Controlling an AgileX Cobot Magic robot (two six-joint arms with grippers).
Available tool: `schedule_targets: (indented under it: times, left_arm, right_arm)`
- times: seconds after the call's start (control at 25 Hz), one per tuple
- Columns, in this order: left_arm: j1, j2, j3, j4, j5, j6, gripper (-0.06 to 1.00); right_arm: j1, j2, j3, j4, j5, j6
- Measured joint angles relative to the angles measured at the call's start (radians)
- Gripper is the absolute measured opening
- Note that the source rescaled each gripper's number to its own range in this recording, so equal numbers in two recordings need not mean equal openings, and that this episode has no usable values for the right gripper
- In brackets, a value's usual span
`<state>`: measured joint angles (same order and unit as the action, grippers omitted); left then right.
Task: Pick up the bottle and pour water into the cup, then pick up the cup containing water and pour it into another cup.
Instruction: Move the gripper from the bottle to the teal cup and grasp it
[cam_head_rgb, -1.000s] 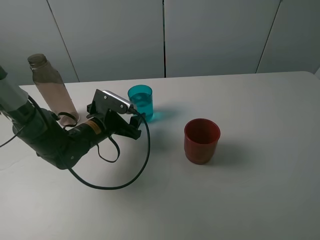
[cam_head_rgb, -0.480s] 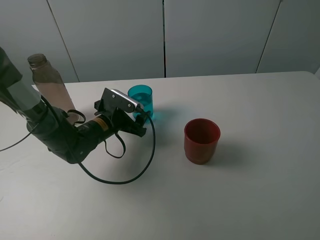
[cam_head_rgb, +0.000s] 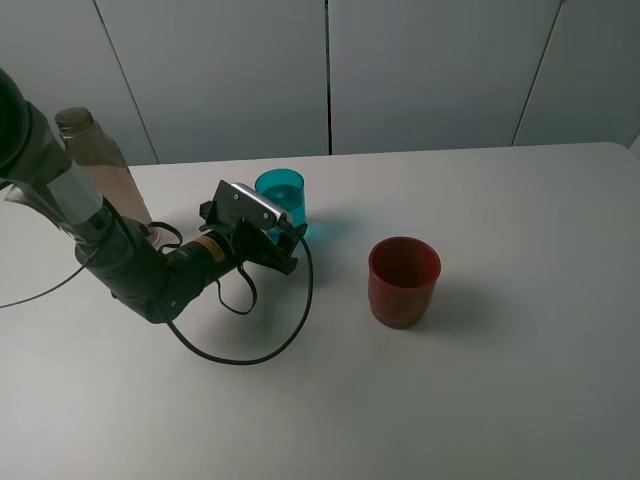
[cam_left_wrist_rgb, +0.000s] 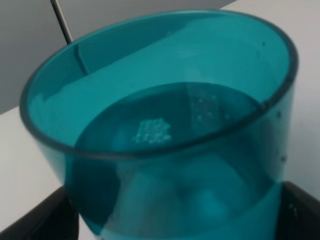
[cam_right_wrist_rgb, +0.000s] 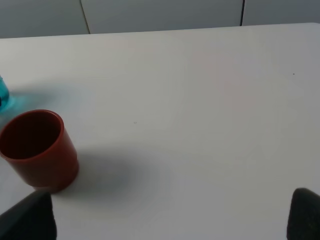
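The teal cup (cam_head_rgb: 283, 198) stands upright on the white table (cam_head_rgb: 520, 400), left of centre. Water fills its lower part in the left wrist view, where the cup (cam_left_wrist_rgb: 165, 140) takes up nearly the whole picture. My left gripper (cam_head_rgb: 288, 238) is open at the cup's near side, one dark finger (cam_left_wrist_rgb: 45, 220) on each side of its base. The smoky bottle (cam_head_rgb: 100, 165) with a grey cap stands at the far left, behind my left arm. Another cup, red-brown (cam_head_rgb: 403, 280), stands alone right of the teal one and looks empty (cam_right_wrist_rgb: 37, 150). My right gripper (cam_right_wrist_rgb: 170, 220) is open, only its fingertips showing.
A black cable (cam_head_rgb: 270, 340) loops from my left wrist onto the table in front of the teal cup. Grey wall panels (cam_head_rgb: 330, 70) close off the far edge of the table.
My left arm has slid right and forward, bringing its open gripper from short of the teal cup to around its base. Both cups and the bottle stayed put.
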<state>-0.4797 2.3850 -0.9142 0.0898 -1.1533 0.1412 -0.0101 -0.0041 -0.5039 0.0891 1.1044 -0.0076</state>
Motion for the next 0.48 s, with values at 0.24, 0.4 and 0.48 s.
schedule_targets:
  times: [0.24,0.4,0.48]
  left_arm:
    - [0.033,0.001,-0.029,0.071,-0.002,0.004,0.95]
    - [0.054,0.007,-0.054,0.108,-0.002,0.000,0.95]
    - [0.058,0.021,-0.076,0.120,-0.010,-0.009,0.95]
  right_arm:
    - [0.000,0.000,0.000,0.000,0.000,0.000]
    - [0.000,0.000,0.000,0.000,0.000,0.000]
    - [0.000,0.000,0.000,0.000,0.000,0.000]
